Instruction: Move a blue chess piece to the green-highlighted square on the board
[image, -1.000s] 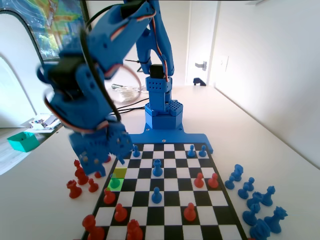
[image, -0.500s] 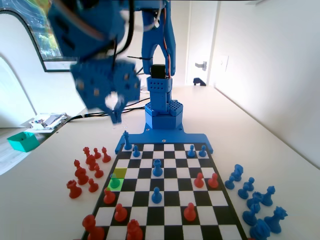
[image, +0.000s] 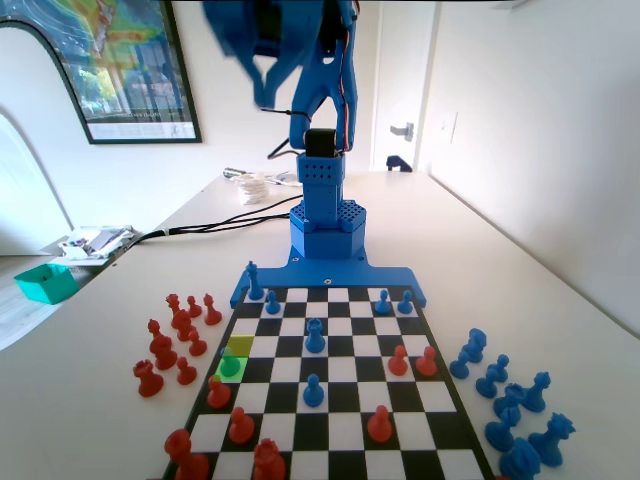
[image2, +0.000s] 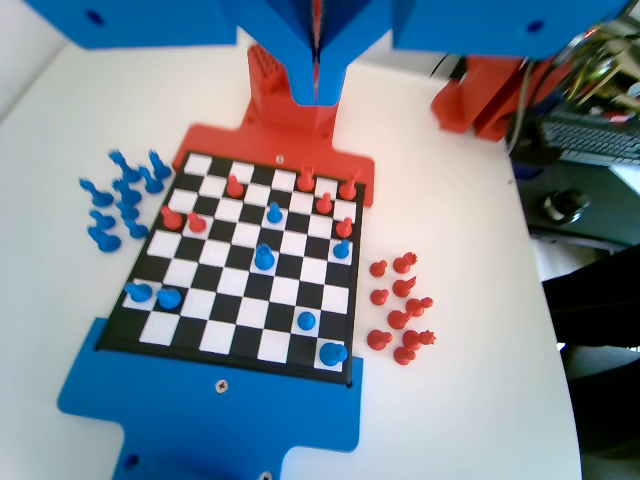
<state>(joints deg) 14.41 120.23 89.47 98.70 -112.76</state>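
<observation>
Blue pawn (image: 230, 365) stands on the green-highlighted square (image: 229, 369) near the chessboard's (image: 330, 400) left edge in the fixed view. End effector (image: 262, 88) hangs high above the desk (image: 520, 270), jaws pressed together, gripping nothing.

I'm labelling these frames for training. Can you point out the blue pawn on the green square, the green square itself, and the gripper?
blue pawn (image: 230, 364): fixed view, on its round head.
green-highlighted square (image: 222, 377): fixed view, on its bare front corner.
gripper (image: 265, 92): fixed view, between the fingertips, high above the board.
</observation>
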